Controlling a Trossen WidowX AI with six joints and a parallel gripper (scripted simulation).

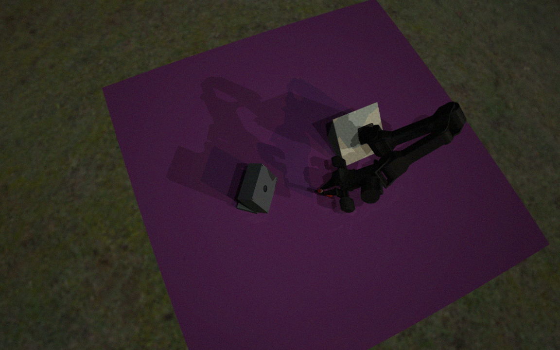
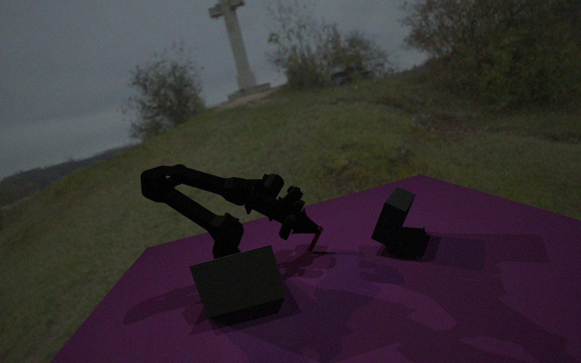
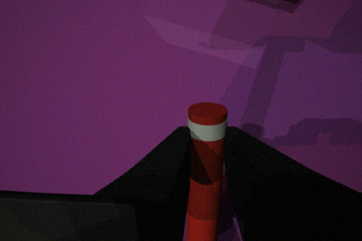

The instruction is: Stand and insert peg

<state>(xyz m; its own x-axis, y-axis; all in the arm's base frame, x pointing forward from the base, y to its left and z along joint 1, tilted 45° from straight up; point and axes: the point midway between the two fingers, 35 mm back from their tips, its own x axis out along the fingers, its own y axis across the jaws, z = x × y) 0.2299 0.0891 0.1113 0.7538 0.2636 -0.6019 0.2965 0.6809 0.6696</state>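
The red peg (image 1: 319, 191) (image 2: 314, 240) (image 3: 205, 199) has its white band near the upper end. It leans somewhat from upright in the exterior view, with its plain end down, at or just above the table. I cannot tell whether it touches. My gripper (image 1: 320, 191) (image 2: 319, 230) (image 3: 207, 138) is shut on the peg near the banded end. The band shows between the fingertips in the wrist view. The dark grey sloped panel (image 1: 257, 195) (image 2: 388, 223) stands beyond the gripper, apart from it. Its hole (image 1: 265, 188) faces towards the robot and is hidden in the exterior view.
A large pale block (image 1: 351, 152) (image 2: 238, 284) with a slanted top stands beside the arm's base. The purple table (image 1: 299, 270) (image 2: 473, 207) carries broad shadows of the arm and blocks. Part of the panel's lower structure shows at the top of the wrist view.
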